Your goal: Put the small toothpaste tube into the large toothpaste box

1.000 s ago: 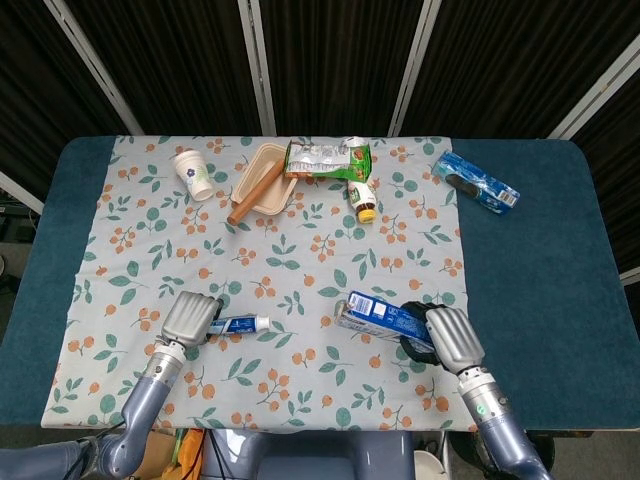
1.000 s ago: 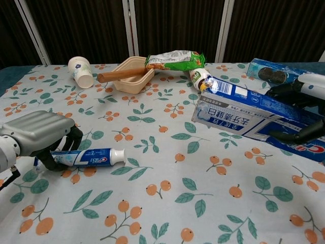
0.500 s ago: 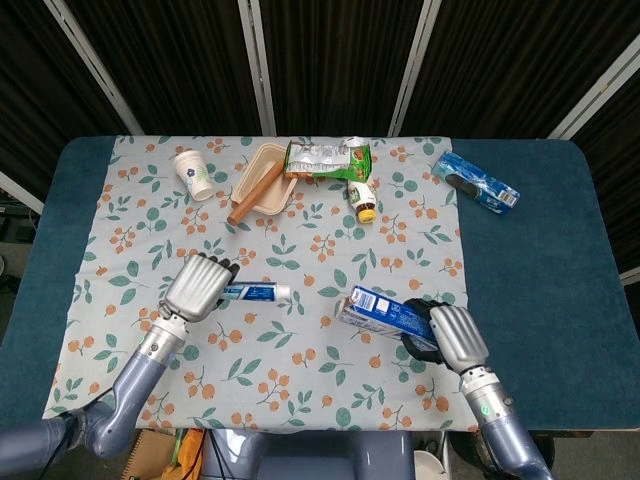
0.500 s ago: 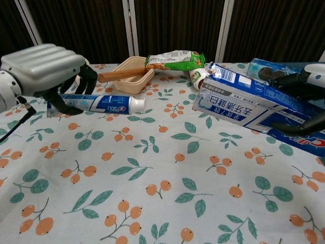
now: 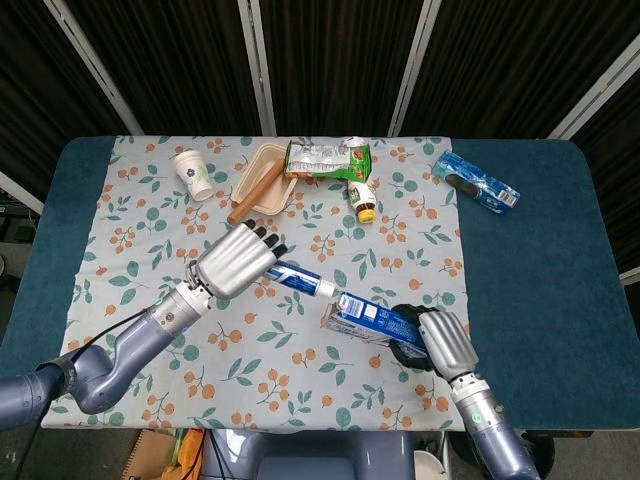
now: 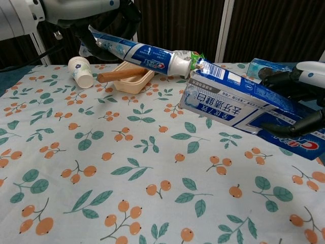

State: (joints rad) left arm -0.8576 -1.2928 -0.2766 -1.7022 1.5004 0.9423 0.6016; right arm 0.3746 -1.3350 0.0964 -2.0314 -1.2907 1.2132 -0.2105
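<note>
While my left hand (image 5: pixel 237 262) grips the small toothpaste tube (image 5: pixel 300 278) in curled fingers (image 5: pixel 268 240), I see its white cap right at the open end of the large toothpaste box (image 6: pixel 238 108), both lifted off the table (image 5: pixel 540 260). My right hand (image 5: pixel 443 340) clasps the box's far end, fingers wrapped around it. Behind the box lie a snack bag (image 5: pixel 327 157), a tan tray (image 5: pixel 258 178) and a paper cup (image 5: pixel 191 173).
</note>
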